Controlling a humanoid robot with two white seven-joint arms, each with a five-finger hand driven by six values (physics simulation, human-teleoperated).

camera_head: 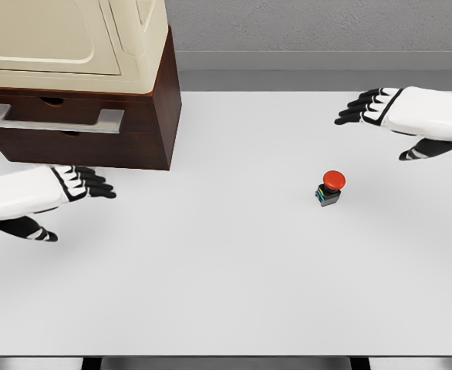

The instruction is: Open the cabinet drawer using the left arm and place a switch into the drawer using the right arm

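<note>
A dark brown cabinet (145, 123) stands at the table's back left, its drawer closed behind a grey bar handle (52, 117). A small switch (330, 187) with a red mushroom button on a black base stands upright on the white table, right of centre. My left hand (75, 185) hovers open in front of the cabinet, below the handle, fingers extended rightward. Far off at the right, my right hand (380, 112) is open too, fingers pointing left, above and behind the switch without touching it.
A cream-coloured appliance (72, 38) sits on top of the cabinet. The white table (226, 285) stretches to its front edge at the bottom of the view. A grey wall lies behind.
</note>
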